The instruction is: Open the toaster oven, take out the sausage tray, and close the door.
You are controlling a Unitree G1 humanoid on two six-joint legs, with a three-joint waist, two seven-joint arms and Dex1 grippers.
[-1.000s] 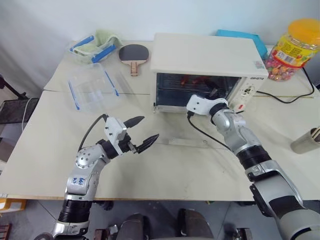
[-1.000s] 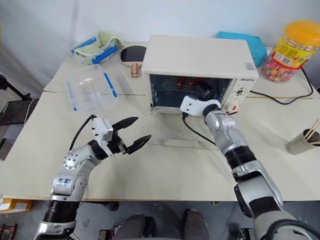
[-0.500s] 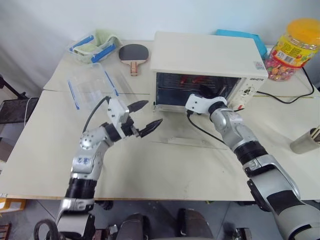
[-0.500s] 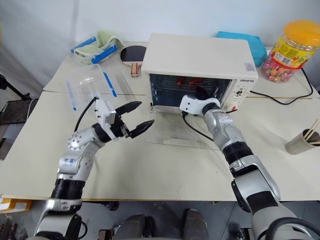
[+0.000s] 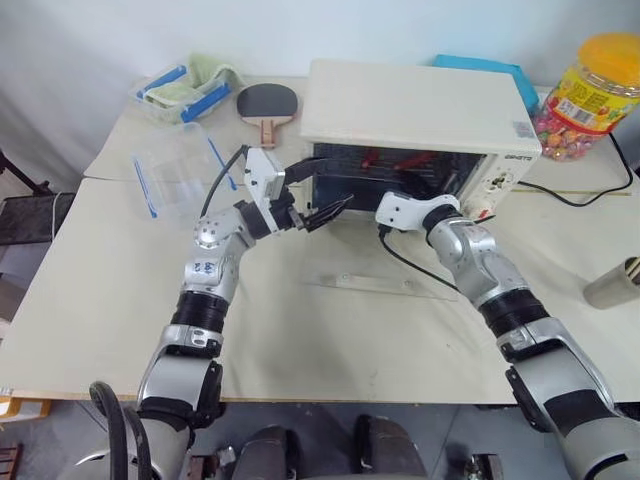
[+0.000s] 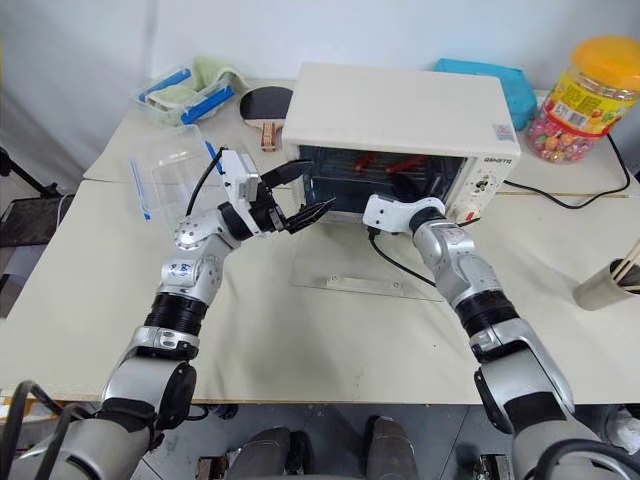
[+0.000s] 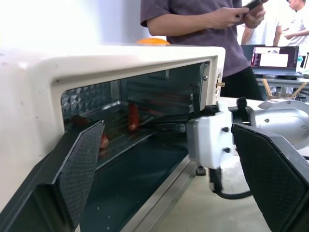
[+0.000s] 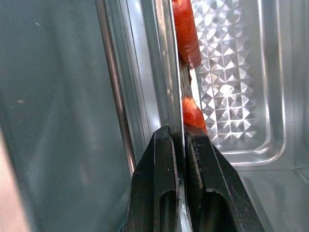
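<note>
The cream toaster oven (image 5: 415, 105) stands at the back of the table with its glass door (image 5: 370, 270) folded down flat in front of it. Inside, the silvery sausage tray (image 8: 175, 72) carries red sausages (image 8: 185, 29). My right gripper (image 8: 177, 133) reaches into the oven's right half and is shut on the tray's thin front rim. My left gripper (image 5: 325, 190) hangs open in the air just in front of the oven's left side, above the lowered door. Its fingers (image 7: 82, 159) hold nothing.
Behind my left arm is a clear plastic box with blue clips (image 5: 180, 175). A second box with a green cloth (image 5: 190, 85) and a paddle (image 5: 266, 105) lie beyond it. At the right are a candy jar (image 5: 595, 80), a black cable (image 5: 570, 195) and a cup (image 5: 615, 282). A person (image 7: 203, 24) stands beyond the oven.
My left arm has risen and swung forward to the oven's open front, its gripper still open. My right gripper has closed on the tray's rim and stayed in place.
</note>
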